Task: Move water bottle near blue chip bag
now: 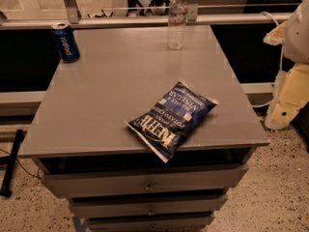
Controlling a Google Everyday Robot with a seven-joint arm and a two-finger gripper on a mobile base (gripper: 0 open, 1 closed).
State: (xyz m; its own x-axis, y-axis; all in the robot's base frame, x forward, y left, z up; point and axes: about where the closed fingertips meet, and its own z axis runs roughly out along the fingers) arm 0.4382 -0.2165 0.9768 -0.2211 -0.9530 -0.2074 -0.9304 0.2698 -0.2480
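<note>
The water bottle (177, 19) stands upright at the far edge of the grey table top (111, 81), right of centre; it is clear, with a white cap. The blue chip bag (172, 118) lies flat near the front edge, right of centre, with its white lettering facing up. My gripper (284, 111) hangs off the table's right side, beyond the edge, about level with the bag and well away from the bottle. It holds nothing that I can see. The bottle and the bag are far apart along the table's depth.
A blue soda can (65, 41) stands upright at the far left corner. Drawers (145, 182) lie under the table top. A rail and window frame (120, 21) run behind the table. A dark bar (12, 161) leans on the speckled floor at left.
</note>
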